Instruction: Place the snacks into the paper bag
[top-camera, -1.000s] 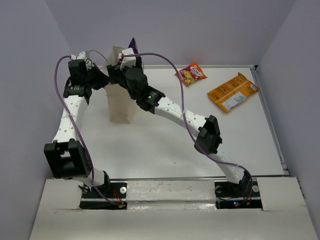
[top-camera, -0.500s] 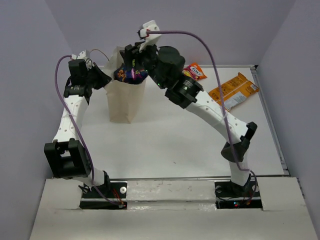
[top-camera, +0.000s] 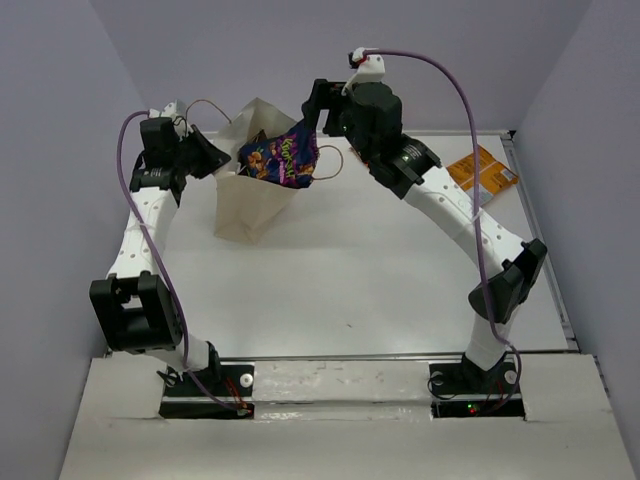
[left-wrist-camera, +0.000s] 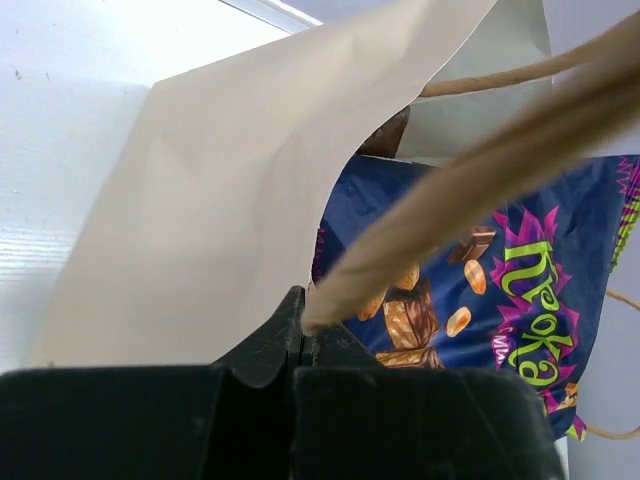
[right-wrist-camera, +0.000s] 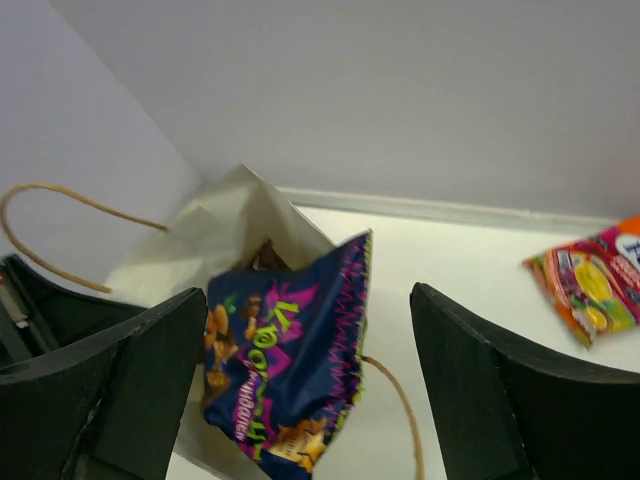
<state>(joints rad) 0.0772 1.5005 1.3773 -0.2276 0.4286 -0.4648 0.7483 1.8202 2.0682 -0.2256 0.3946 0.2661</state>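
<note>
The tan paper bag (top-camera: 245, 205) stands at the back left, leaning, its mouth open. The purple packet (top-camera: 283, 155) lies across the bag's mouth, partly inside, partly hanging over the right rim. My left gripper (top-camera: 212, 160) is shut on the bag's cord handle (left-wrist-camera: 450, 190) at the left rim. My right gripper (top-camera: 322, 108) is open and empty, above and to the right of the purple packet (right-wrist-camera: 285, 370). A dark brown bit (right-wrist-camera: 262, 255) shows inside the bag. The orange packet (top-camera: 482, 165) lies at the back right. The red-orange packet (right-wrist-camera: 590, 285) lies on the table. The teal packet is hidden.
The right arm's elbow (top-camera: 505, 285) reaches over the right half of the table and hides part of the orange packet. Grey walls close in the back and both sides. The bag's second handle (right-wrist-camera: 395, 400) loops out to the right of the bag.
My right gripper has let go of the purple packet at the bag's mouth, opened, and moved up and to the right. The bag now leans and its mouth is wider.
</note>
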